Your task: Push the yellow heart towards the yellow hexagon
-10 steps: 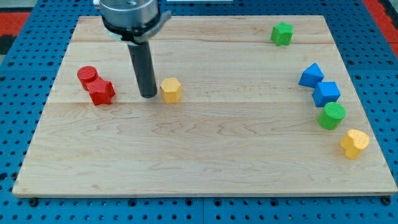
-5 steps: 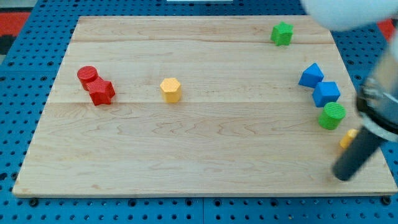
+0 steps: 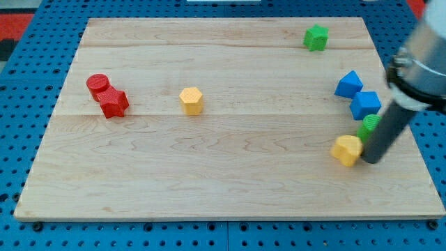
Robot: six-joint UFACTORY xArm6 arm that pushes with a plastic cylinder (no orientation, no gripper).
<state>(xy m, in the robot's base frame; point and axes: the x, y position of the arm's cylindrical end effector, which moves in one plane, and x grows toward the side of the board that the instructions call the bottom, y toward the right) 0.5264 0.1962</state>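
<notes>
Tip (image 3: 371,160) touching yellow heart (image 3: 346,150) at its 3 o'clock, holding nothing, yellow hexagon (image 3: 191,100) far off toward 10 o'clock

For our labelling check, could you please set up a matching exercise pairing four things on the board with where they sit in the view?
Things:
1. yellow heart
2. yellow hexagon
3. green star
4. red cylinder

Places:
A. top right
B. far left, touching the red star
C. left of centre
D. right, against the left of my tip

Pairs: 1-D, 2-C, 3-A, 4-B
</notes>
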